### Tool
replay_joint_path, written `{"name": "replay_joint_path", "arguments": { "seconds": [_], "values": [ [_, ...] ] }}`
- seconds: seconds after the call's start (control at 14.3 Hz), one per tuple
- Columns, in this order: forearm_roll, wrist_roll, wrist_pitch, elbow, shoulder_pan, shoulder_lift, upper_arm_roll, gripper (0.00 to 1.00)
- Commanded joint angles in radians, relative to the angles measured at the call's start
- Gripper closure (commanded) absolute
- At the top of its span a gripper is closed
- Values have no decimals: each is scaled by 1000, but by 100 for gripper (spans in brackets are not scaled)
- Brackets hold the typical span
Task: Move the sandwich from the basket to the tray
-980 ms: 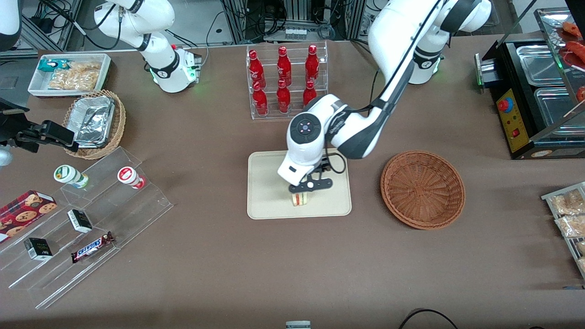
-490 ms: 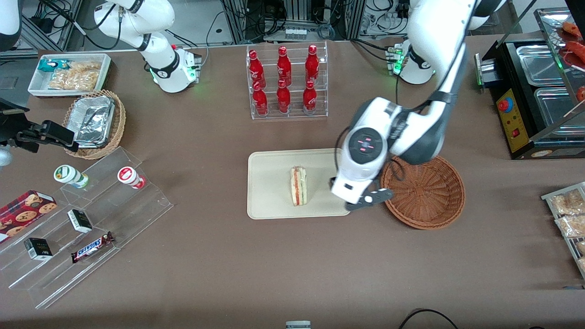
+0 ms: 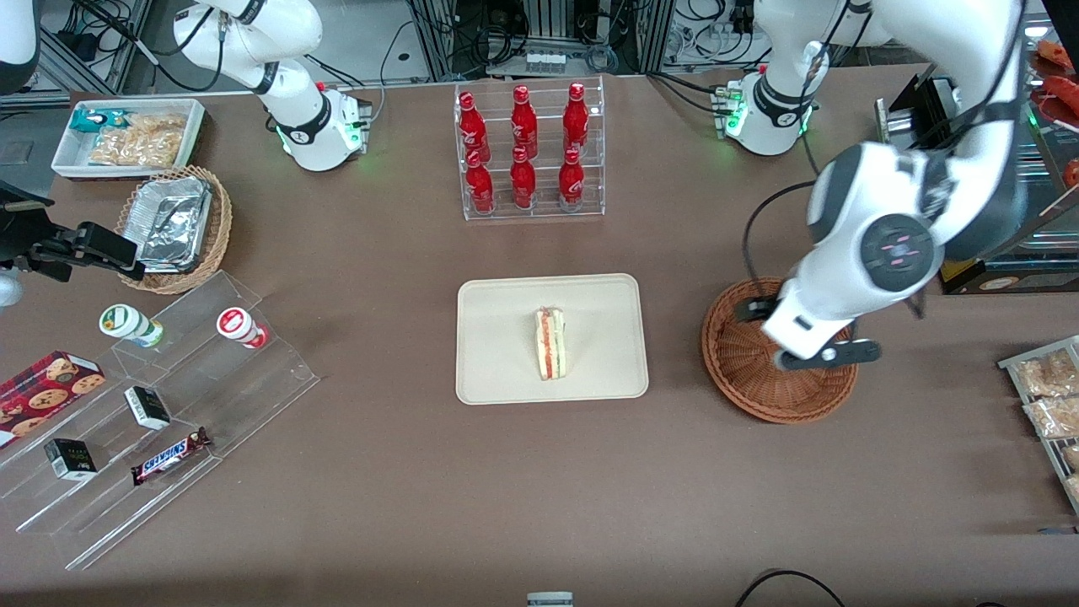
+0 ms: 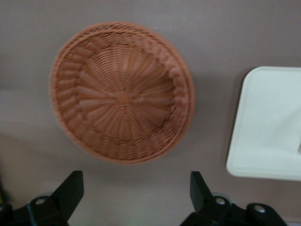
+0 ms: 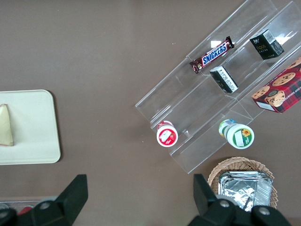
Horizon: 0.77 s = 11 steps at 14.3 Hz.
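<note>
The sandwich (image 3: 550, 343), a pale wedge with red and green layers, lies on the beige tray (image 3: 497, 337) near the table's middle, with nothing touching it. It also shows on the tray (image 5: 33, 127) in the right wrist view as a pale wedge, the sandwich (image 5: 5, 125). The reddish-brown wicker basket (image 3: 750, 371) stands beside the tray, toward the working arm's end, and holds nothing. My gripper (image 3: 816, 352) hangs high over the basket. In the left wrist view the gripper (image 4: 134, 188) is open with nothing between its black fingers (image 4: 70, 188), and the basket (image 4: 122, 92) and a tray corner (image 4: 270, 122) lie below.
A clear rack of red bottles (image 3: 529, 152) stands farther from the front camera than the tray. A black food warmer (image 3: 969, 194) and snack packets (image 3: 1049, 396) sit at the working arm's end. A stepped acrylic shelf (image 3: 160, 405), foil-filled tan basket (image 3: 173, 223) and white bin (image 3: 126, 135) sit at the parked arm's end.
My gripper was down on the sandwich over the tray; it let go, rose, and swung toward the working arm's end over the basket. The sandwich stays on the tray.
</note>
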Motion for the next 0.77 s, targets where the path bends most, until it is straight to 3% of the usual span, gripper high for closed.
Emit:
{"name": "replay_joint_path", "arguments": {
  "seconds": [0.0,0.42,0.7],
  "values": [
    [-11,98,-71,-46,70,-119,-10,0],
    [-4,253,-156,15,277,-207,-125,0],
    [1,252,-145,63,288,-219,-119,0]
  ]
}}
